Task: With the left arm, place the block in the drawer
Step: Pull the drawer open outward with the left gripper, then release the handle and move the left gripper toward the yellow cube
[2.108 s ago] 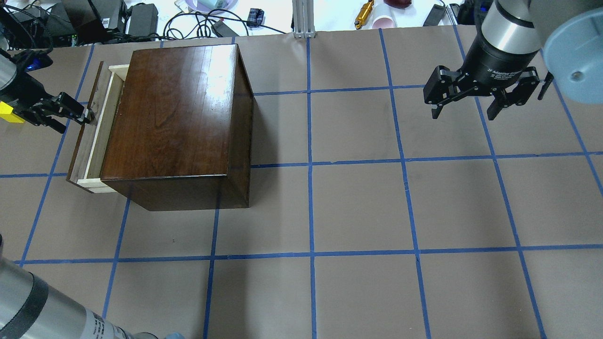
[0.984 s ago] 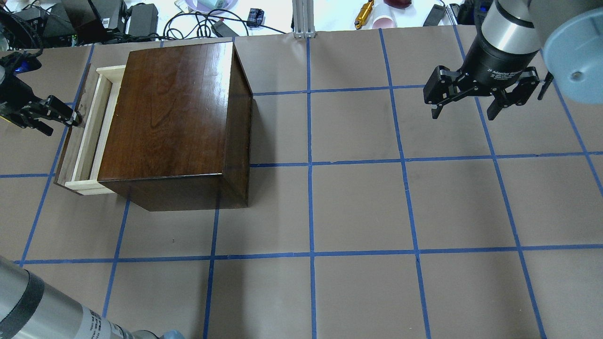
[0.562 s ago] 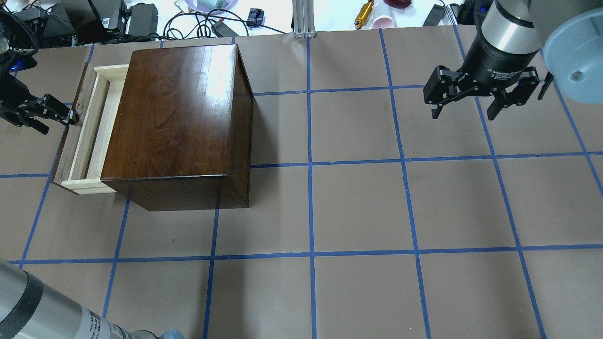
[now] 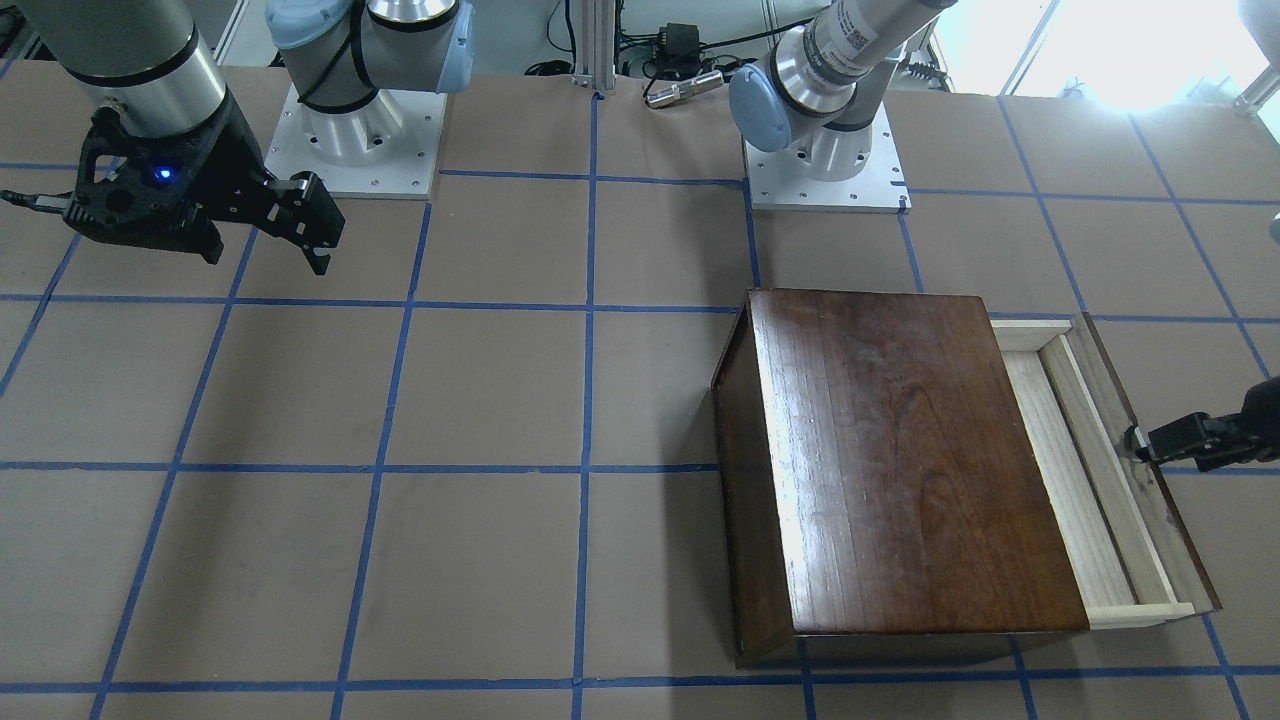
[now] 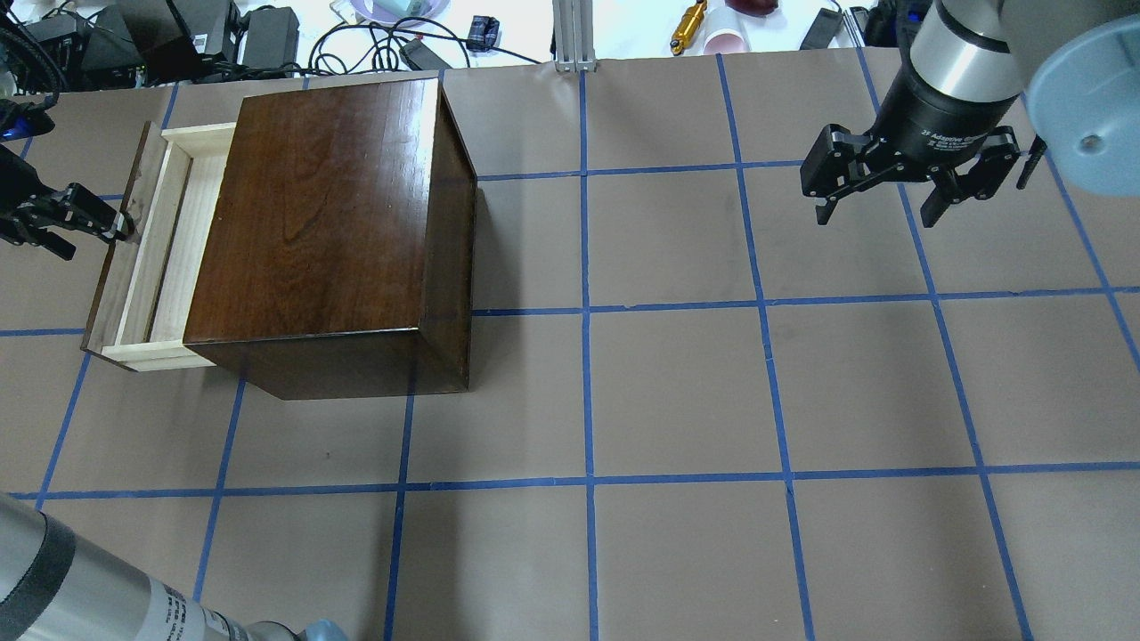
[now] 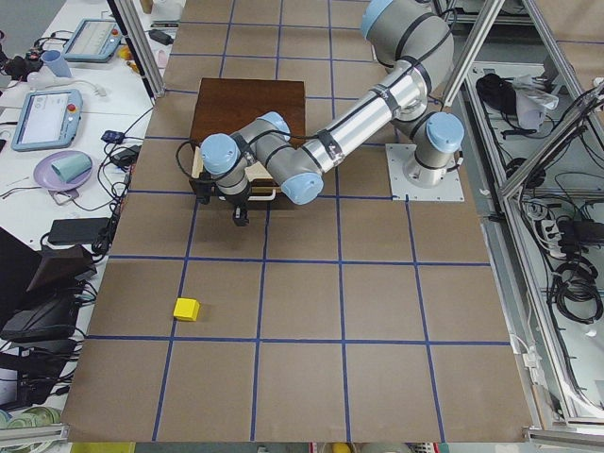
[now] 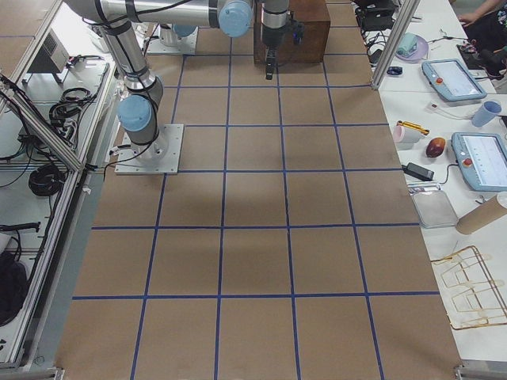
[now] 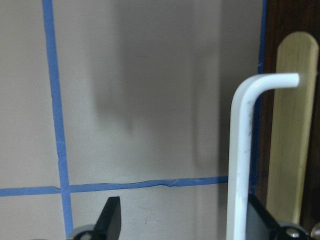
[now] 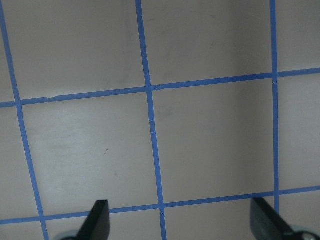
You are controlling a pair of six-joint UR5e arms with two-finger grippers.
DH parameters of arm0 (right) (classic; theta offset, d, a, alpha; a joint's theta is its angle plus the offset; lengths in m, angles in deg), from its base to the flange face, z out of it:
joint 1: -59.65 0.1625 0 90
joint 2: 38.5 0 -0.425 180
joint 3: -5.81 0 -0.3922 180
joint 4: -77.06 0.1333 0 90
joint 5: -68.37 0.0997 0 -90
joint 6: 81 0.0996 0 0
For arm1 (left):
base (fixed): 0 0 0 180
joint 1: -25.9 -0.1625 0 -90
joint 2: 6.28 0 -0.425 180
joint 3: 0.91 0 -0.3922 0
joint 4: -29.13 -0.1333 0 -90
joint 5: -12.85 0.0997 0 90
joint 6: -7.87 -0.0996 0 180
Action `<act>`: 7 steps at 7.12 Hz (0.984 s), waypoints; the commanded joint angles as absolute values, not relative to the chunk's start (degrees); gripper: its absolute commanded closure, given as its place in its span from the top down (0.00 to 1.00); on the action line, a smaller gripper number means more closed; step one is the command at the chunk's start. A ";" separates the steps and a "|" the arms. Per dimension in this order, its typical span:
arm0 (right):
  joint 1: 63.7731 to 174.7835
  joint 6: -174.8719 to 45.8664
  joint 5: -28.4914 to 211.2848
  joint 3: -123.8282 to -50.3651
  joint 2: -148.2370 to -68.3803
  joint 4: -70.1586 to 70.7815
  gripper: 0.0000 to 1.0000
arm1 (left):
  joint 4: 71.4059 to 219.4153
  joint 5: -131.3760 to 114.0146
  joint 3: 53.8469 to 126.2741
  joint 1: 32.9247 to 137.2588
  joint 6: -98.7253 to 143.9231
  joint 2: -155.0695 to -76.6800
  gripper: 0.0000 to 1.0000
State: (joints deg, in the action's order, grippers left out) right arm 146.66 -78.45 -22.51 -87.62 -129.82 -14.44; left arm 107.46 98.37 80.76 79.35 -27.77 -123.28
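Now block (image 6: 186, 309) lies well apart from left tool (image 5: 98, 242).

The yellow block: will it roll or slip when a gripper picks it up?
Probably not roll: the yellow block looks cube-shaped, resting flat on the table. Likely rigid and light: far smaller than the wooden box. Flat sides should suit a pinch.

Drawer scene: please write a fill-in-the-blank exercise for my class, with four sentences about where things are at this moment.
1. The drawer of the brown box is partly ___.
2. The yellow block lies on the ___, not in the drawer.
3. The hand at the drawer's handle is the robot's ___ one.
4. The right hand holds ___.

Missing words: open; table; left; nothing.
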 commanded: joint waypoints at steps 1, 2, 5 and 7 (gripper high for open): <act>146.66 -78.45 -22.50 -87.62 -129.82 -14.44 1.00 | 107.53 98.63 80.83 79.07 -27.64 -123.00 0.85; 146.66 -78.45 -22.50 -87.62 -129.82 -14.44 1.00 | 107.53 98.55 80.92 79.07 -27.55 -123.17 0.86; 146.66 -78.45 -22.50 -87.62 -129.82 -14.44 1.00 | 107.70 98.46 80.83 79.07 -27.03 -122.48 1.00; 146.66 -78.45 -22.50 -87.62 -129.82 -14.44 1.00 | 108.14 98.63 80.65 78.81 -27.11 -120.90 1.00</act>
